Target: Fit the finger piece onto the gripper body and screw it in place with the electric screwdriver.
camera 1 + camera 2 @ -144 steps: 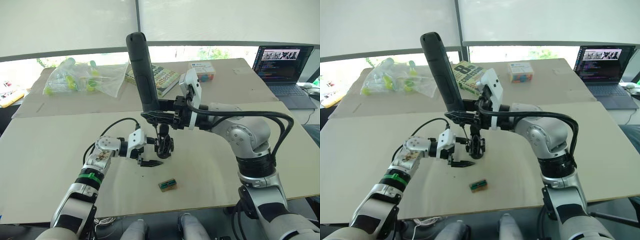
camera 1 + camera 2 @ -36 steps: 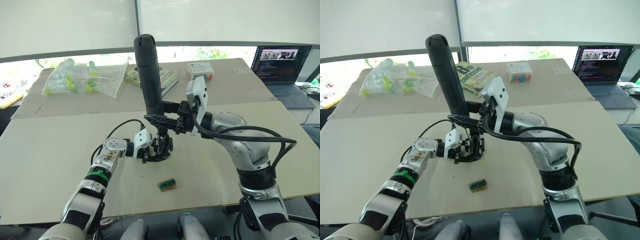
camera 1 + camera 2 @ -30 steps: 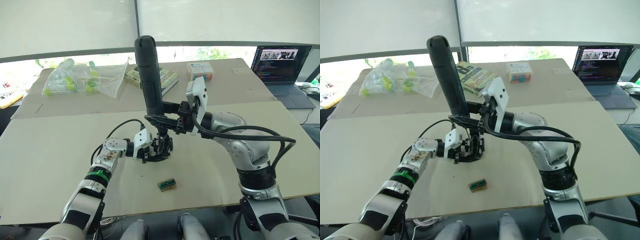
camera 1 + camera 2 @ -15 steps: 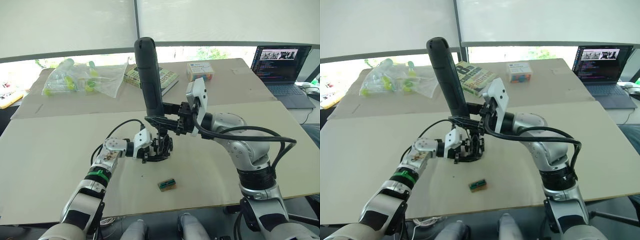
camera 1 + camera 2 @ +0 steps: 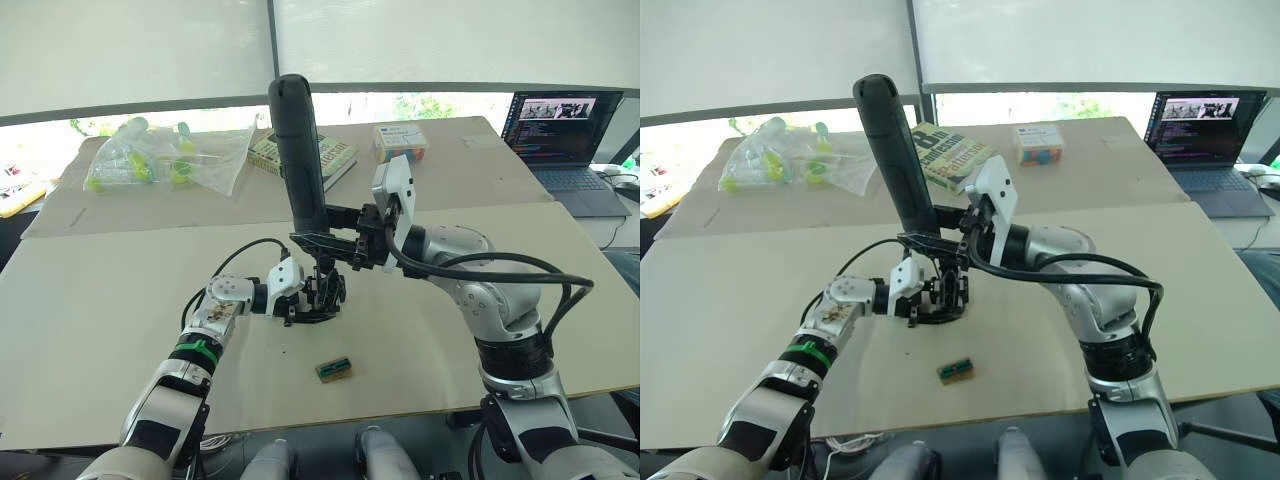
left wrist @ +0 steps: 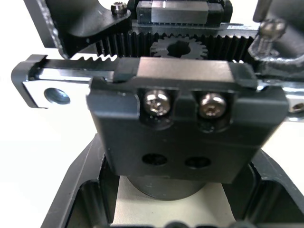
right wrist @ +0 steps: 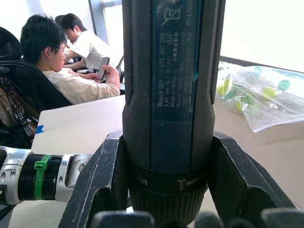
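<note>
My left tool (image 5: pixel 297 300) has come in from where it hovered a few seconds back and now sits against the gripper body (image 5: pixel 322 296) on the surface (image 5: pixel 100 300); it is clamped on the black assembly there. The finger piece, which was already there earlier, appears seated on that body. My right tool (image 5: pixel 325 240) stays clamped on the electric screwdriver (image 5: pixel 297 150), now nearer upright, bit down at the body. The small tan-and-green block (image 5: pixel 335 369) has not moved.
</note>
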Motion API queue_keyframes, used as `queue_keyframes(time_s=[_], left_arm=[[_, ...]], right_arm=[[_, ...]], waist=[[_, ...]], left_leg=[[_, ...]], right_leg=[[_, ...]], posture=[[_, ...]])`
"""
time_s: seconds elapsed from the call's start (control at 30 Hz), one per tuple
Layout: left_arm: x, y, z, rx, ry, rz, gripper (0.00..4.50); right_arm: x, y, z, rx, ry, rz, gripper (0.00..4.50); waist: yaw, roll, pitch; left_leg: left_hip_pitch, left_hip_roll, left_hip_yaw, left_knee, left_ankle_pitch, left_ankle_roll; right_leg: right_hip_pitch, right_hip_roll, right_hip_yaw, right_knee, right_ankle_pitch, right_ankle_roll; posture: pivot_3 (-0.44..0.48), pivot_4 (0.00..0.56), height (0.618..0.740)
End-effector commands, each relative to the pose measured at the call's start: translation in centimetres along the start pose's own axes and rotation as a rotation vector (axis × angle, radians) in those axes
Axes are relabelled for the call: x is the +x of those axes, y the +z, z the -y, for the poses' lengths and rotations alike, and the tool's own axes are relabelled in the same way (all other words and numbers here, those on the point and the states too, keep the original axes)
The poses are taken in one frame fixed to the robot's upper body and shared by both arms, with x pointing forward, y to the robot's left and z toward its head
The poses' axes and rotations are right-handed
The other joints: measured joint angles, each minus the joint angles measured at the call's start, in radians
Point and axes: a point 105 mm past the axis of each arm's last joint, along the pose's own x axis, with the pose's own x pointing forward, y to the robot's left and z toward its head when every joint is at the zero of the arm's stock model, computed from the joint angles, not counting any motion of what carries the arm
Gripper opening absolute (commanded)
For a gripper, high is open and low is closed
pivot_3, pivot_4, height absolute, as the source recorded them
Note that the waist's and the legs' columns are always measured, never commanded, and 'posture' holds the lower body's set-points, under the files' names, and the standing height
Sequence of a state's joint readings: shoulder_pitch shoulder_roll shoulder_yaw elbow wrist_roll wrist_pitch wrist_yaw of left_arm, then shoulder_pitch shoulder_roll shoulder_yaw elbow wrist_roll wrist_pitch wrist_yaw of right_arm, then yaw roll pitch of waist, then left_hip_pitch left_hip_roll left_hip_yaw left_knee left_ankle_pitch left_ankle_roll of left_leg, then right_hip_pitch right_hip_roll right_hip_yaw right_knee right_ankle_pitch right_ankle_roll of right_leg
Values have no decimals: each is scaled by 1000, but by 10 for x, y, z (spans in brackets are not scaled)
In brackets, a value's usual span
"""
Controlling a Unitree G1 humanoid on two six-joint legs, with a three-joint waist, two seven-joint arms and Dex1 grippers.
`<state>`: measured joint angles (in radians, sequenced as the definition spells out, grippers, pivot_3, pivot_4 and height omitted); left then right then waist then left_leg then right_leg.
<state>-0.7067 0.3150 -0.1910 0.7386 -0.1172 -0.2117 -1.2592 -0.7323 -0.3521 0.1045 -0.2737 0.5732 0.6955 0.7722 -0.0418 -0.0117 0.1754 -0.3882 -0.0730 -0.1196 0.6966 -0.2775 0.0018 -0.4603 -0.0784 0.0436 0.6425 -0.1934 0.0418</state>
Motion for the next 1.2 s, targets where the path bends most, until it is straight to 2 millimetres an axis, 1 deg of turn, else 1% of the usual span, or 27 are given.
queue_keyframes(time_s=[0.03,0.77,0.97,1.2], left_arm=[[-4,13,-8,56,14,14,2342],[-4,13,-9,61,17,13,2342],[-3,14,-9,63,19,16,2342],[-3,14,-9,59,21,19,2342]], right_arm=[[0,21,-7,-56,23,68,1911],[0,11,-11,-33,23,49,1911],[0,12,-10,-47,17,51,1911],[1,18,-9,-58,22,67,1911]], waist=[[0,0,0],[0,0,0],[0,0,0],[0,0,0]], left_leg=[[0,0,0,0,0,0],[0,0,0,0,0,0],[0,0,0,0,0,0],[0,0,0,0,0,0]], right_leg=[[0,0,0,0,0,0],[0,0,0,0,0,0],[0,0,0,0,0,0],[0,0,0,0,0,0]], posture=[[0,150,740],[0,150,740],[0,150,740],[0,150,740]])
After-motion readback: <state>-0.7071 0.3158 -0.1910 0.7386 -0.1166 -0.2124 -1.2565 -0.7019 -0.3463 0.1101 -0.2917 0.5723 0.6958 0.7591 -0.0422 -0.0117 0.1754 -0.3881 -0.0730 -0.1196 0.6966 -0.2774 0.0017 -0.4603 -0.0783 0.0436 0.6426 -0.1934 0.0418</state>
